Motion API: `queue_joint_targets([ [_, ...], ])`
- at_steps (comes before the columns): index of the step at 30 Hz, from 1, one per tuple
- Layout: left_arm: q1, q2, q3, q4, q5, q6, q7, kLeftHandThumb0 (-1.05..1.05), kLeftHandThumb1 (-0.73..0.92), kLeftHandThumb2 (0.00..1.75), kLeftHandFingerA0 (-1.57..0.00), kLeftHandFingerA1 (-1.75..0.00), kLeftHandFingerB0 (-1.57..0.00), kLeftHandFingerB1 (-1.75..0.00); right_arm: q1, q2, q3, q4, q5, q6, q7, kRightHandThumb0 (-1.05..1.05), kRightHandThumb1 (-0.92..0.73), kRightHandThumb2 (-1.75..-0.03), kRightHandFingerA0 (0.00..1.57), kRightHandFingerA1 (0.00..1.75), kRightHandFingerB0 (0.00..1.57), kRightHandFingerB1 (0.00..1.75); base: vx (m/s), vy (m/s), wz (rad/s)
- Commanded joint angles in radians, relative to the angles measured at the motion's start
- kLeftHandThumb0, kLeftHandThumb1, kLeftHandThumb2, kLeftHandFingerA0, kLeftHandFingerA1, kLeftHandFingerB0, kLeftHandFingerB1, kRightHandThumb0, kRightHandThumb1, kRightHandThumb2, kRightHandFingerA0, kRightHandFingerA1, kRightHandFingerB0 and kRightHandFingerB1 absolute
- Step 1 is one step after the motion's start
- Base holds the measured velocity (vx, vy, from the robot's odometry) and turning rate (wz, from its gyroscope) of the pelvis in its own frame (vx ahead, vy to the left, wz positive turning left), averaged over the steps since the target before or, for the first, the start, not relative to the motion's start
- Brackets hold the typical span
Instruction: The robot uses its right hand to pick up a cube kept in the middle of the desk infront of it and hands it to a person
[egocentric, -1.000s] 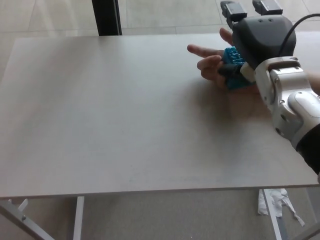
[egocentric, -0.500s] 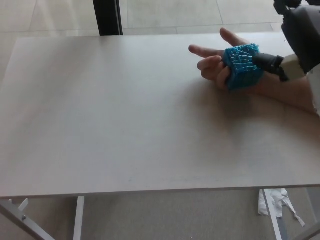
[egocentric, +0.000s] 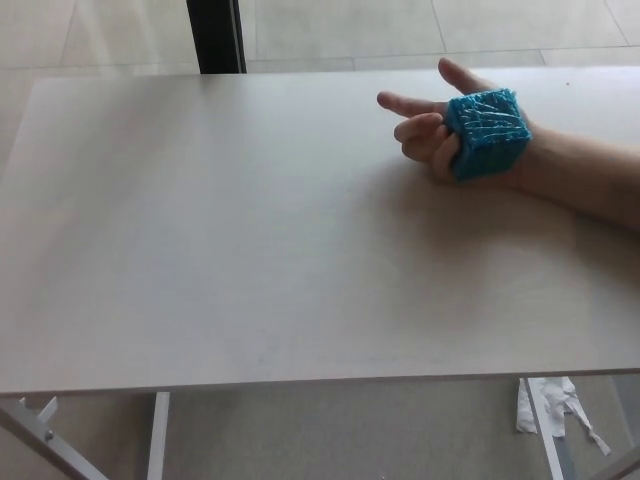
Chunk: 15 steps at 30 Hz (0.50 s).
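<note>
Setting: a pale tiled floor lies beyond the far edge, with a dark upright post (egocentric: 215, 35) standing at the top, left of centre.
Worktop: a wide, light grey worktop (egocentric: 250, 250) fills most of the head view; its near edge shows a metal leg (egocentric: 155, 435) below on the left and a crumpled white scrap (egocentric: 555, 405) on the floor at lower right.
Cube: the blue cube (egocentric: 487, 132) sits in a person's hand (egocentric: 435, 125) at the far right of the worktop, well away from the middle.
Person: the hand is held palm up above the worktop, forearm (egocentric: 585, 178) running off the right edge; the index finger points left, the thumb rises behind the cube, the other fingers curl beside it.
Robot left hand: not in view.
Robot right hand: not in view, so the state of its fingers cannot be told.
Contact: nothing of the robot touches the cube; only the person's palm bears it.
Step in hand: judged from how things lie, the handover looks done, since the cube rests with the person.
Next move: little appears to be left; the right arm would only need to stay clear of the person's hand and settle at rest.
Risk: the cube sits loosely on an open palm and could roll off if the hand tilts.
</note>
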Motion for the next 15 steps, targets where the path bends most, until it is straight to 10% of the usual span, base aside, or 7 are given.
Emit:
queue_joint_targets([
  [1,0.034,0.065,0.053,0.02,-0.048,0.029,0.005,-0.61,0.47,0.55,-0.78,-0.58,-0.68,-0.42,0.392,0.017,-1.046,0.307,0.758,-0.798,-0.233,-0.48,-0.62,-0.59,0.85,0.84,0.8,0.61,0.0,0.0,0.0],
  [8,0.033,0.063,0.047,0.023,-0.041,0.031,0.018,-0.65,0.36,0.79,-0.68,-0.63,-0.6,-0.54,0.359,-0.06,-1.053,0.628,0.753,-0.854,-0.278,-0.55,-0.68,-0.61,0.87,1.03,0.77,0.63,0.0,0.0,0.0],
  [9,0.032,0.065,0.046,0.027,-0.039,0.036,0.021,-0.63,0.47,0.56,-0.76,-0.56,-0.68,-0.41,0.358,-0.05,-1.062,0.624,0.757,-0.829,-0.28,-0.52,-0.66,-0.62,0.91,1.43,0.75,0.67,0.0,0.0,0.0],
  [11,0.033,0.069,0.048,0.03,-0.04,0.042,0.025,-0.63,0.36,0.79,-0.78,-0.66,-0.61,-0.54,0.349,-0.049,-1.071,0.643,0.759,-0.801,-0.285,-0.52,-0.64,-0.68,1.05,1.68,0.73,0.71,0.0,0.0,0.0],
  [13,0.036,0.069,0.049,0.027,-0.041,0.042,0.027,-0.63,0.46,0.56,-0.81,-0.59,-0.67,-0.41,0.332,-0.063,-1.074,0.691,0.761,-0.778,-0.277,-0.43,-0.52,-0.98,1.34,1.38,0.72,0.77,0.0,0.0,0.0],
  [14,0.038,0.064,0.051,0.026,-0.042,0.034,0.029,-0.62,0.46,0.55,-0.77,-0.57,-0.68,-0.42,0.312,-0.072,-1.055,0.738,0.747,-0.764,-0.276,-0.6,-0.64,-0.65,0.99,1.63,0.75,0.68,0.0,0.0,0.0],
  [15,0.035,0.066,0.049,0.027,-0.039,0.04,0.036,-0.63,0.46,0.55,-0.79,-0.57,-0.68,-0.42,0.3,-0.09,-1.023,0.793,0.705,-0.744,-0.299,-0.62,-0.67,-0.62,0.87,1.37,0.75,0.68,0.0,0.0,0.0],
])
